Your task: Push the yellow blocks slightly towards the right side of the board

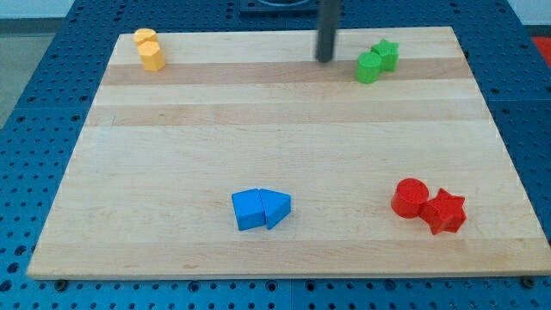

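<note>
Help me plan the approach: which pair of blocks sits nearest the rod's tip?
The green pair at the view's top right, just right of my tip. The yellow, blue and red pairs lie much farther off.

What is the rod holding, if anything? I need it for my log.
Nothing. My tip touches no block; it stands left of the green blocks, far from the yellow blocks.

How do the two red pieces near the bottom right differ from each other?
The red cylinder is round with a flat circular top; the red star has pointed arms. The red cylinder lies toward the view's left, the red star toward the view's right and slightly lower. They share the same red colour, look similar in size, and sit touching on the wooden board. My tip is far off, near the view's top.
</note>
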`<state>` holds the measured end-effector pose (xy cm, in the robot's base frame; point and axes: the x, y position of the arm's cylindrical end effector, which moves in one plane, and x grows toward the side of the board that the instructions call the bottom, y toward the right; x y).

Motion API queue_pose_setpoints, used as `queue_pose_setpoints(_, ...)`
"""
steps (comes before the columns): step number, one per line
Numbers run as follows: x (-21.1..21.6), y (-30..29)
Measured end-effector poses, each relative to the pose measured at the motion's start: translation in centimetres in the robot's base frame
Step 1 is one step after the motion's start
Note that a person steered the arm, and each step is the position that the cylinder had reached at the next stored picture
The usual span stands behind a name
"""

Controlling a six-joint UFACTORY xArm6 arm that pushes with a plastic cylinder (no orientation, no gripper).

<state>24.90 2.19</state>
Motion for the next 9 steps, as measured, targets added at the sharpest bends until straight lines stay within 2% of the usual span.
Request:
queue_pose_setpoints(1, -5.7, -7.3)
queue_pose_setpoints(3, -5.6, -10.1)
queue_pose_setpoints(4, -5.7, -17.6)
queue_pose_setpoints(9, -5.8, -20.1)
